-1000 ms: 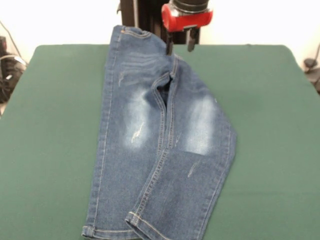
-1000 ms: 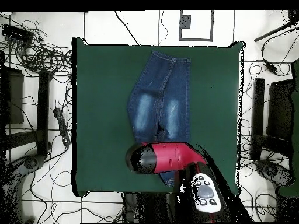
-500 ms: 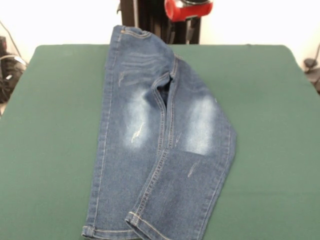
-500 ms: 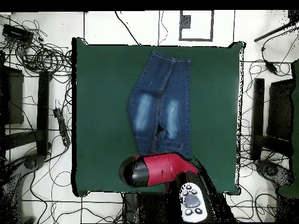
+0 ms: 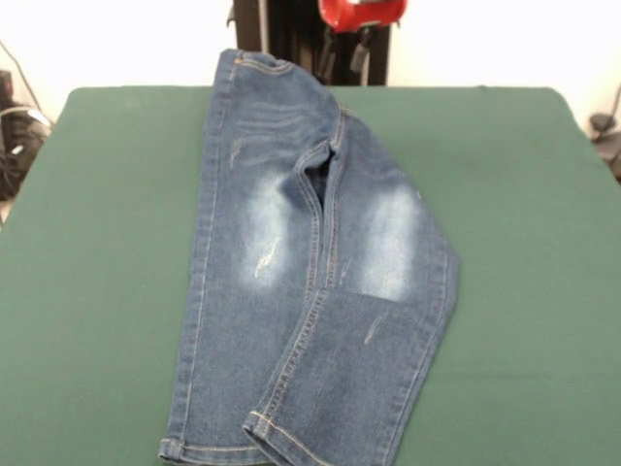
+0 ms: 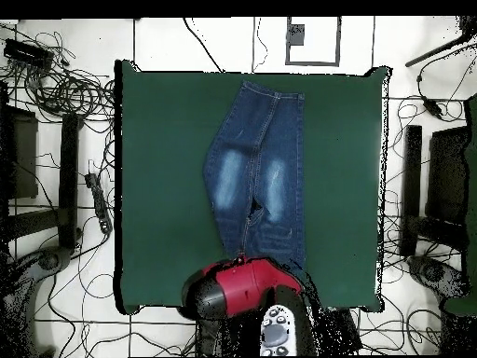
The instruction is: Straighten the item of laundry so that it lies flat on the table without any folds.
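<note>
The blue denim jeans point(image 5: 310, 262) lie lengthwise down the middle of the green table point(image 5: 514, 243), waistband at the far edge by the pedestal and hems at the near edge. The two legs lie close together and overlap near the hems. The right leg bulges outward, and the waist's right side looks folded in. My gripper point(image 5: 344, 58) hangs above and behind the waistband, open and empty, clear of the cloth. In the overhead view the jeans point(image 6: 256, 177) lie on the table point(image 6: 158, 168), and the red arm point(image 6: 238, 284) covers the waist end.
The black pedestal point(image 5: 277, 34) stands behind the table's far edge. Cables and dark stands point(image 6: 65, 103) lie on the floor to both sides of the table. A dark device point(image 5: 15, 136) sits off the table's left edge.
The gripper has drawn back toward the pedestal. The jeans have not moved.
</note>
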